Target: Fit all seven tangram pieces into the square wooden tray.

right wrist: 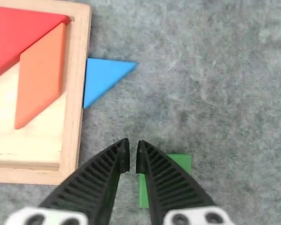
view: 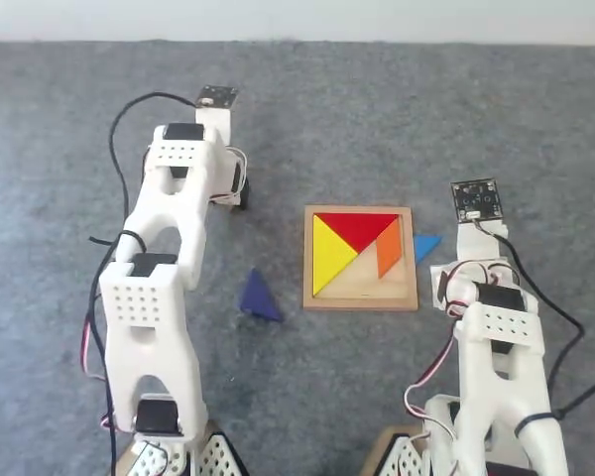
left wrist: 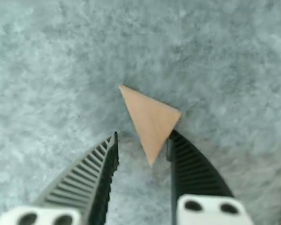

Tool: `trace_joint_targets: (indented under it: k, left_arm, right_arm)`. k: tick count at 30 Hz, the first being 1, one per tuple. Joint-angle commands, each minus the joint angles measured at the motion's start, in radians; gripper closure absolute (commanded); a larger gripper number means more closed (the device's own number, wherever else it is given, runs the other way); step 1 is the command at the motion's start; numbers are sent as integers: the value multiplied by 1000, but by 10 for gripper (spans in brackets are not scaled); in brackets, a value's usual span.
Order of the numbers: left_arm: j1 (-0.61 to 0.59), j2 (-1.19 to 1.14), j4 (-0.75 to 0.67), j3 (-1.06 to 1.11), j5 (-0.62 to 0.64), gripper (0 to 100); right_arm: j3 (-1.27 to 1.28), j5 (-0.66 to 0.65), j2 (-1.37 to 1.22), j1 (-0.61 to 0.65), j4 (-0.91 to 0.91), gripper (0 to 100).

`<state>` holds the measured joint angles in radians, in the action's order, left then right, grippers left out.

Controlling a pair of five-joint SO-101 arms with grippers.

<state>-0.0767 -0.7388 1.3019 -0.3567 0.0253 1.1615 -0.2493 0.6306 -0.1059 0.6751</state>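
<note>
The left gripper (left wrist: 143, 136) stood spread over a flat tan wooden triangle (left wrist: 151, 119) on the grey, felt-like surface (left wrist: 225, 47). One ribbed black finger (left wrist: 192, 164) touched the piece's edge, while the other stayed apart. The right gripper (right wrist: 132, 145), pressed nearly together and empty, hung above a partly hidden green piece (right wrist: 181, 163). Right of the surface's middle, the square wooden tray (view: 362, 294) held a red triangle (view: 357, 228), a yellow triangle (view: 329, 256) and an orange parallelogram (view: 389, 248). A light blue triangle (view: 426, 245) lay against the tray's rim facing the surface's right edge. A dark blue triangle (view: 259, 296) lay near the opposite rim.
</note>
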Motion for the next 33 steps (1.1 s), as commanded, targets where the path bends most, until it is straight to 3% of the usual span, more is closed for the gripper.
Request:
trace_joint_targets:
  k: [1,5,10,16,21,28,33]
  left_arm:
    - [-12,54,11,-67,-9,844]
    - [11,138,2,-88,-43,844]
    - [38,137,-109,-90,14,844]
    - [32,-25,-129,-170,81,844]
    - [12,-193,37,-343,77,848]
    - [-11,-293,465,-688,43,848]
    - [-49,-238,454,-532,-21,880]
  right_arm:
    - [-6,-12,33,5,-8,954]
    - [-6,-12,33,7,-8,954]
    - [-6,-12,33,7,-8,954]
    - [-5,-12,33,7,-8,954]
    - [-5,-12,33,7,-1,954]
    - [-5,-12,35,28,12,954]
    - [-5,-12,33,25,12,954]
